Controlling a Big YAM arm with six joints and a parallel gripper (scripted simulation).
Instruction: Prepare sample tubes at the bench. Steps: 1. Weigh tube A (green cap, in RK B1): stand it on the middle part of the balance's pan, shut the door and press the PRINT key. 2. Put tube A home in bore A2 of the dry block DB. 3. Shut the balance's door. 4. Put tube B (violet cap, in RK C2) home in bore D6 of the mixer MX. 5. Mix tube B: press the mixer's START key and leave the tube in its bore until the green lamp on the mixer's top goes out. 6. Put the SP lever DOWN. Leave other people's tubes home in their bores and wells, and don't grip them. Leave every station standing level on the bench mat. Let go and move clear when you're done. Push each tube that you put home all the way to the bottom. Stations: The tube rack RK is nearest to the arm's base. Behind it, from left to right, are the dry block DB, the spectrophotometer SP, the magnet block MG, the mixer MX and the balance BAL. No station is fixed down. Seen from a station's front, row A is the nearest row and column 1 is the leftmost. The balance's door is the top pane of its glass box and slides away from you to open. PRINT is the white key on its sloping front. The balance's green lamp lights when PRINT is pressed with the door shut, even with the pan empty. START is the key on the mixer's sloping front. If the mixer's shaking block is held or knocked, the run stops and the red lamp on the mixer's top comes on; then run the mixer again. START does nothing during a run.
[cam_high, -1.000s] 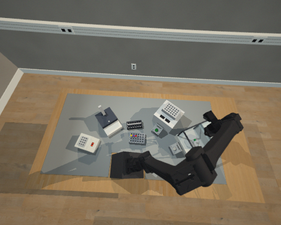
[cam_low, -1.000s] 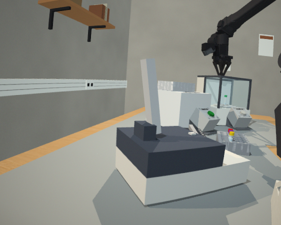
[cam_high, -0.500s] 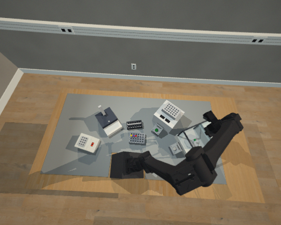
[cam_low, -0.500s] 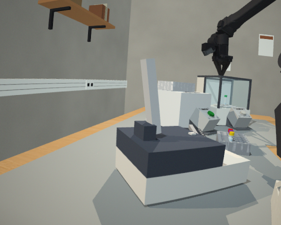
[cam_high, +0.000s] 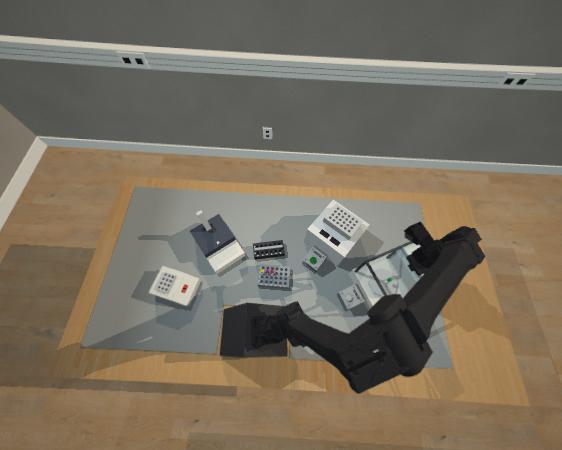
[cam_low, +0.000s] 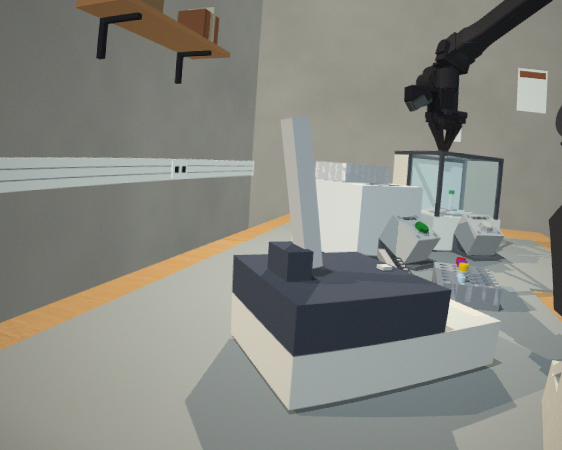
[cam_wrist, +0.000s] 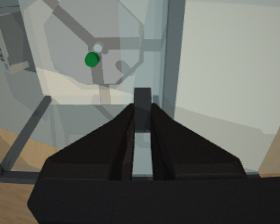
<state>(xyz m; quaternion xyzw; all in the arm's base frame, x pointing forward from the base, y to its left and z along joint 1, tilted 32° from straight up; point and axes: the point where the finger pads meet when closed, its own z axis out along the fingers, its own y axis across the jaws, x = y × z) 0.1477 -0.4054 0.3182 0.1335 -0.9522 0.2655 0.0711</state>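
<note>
My gripper (cam_wrist: 142, 112) is pinched nearly shut on the door's small handle (cam_wrist: 143, 96) atop the balance (cam_low: 492, 161). Tube A (cam_wrist: 93, 60) stands on the pan (cam_wrist: 81, 28) inside. If I pull crooked, I think the grip slips or the unfixed balance slides.
</note>
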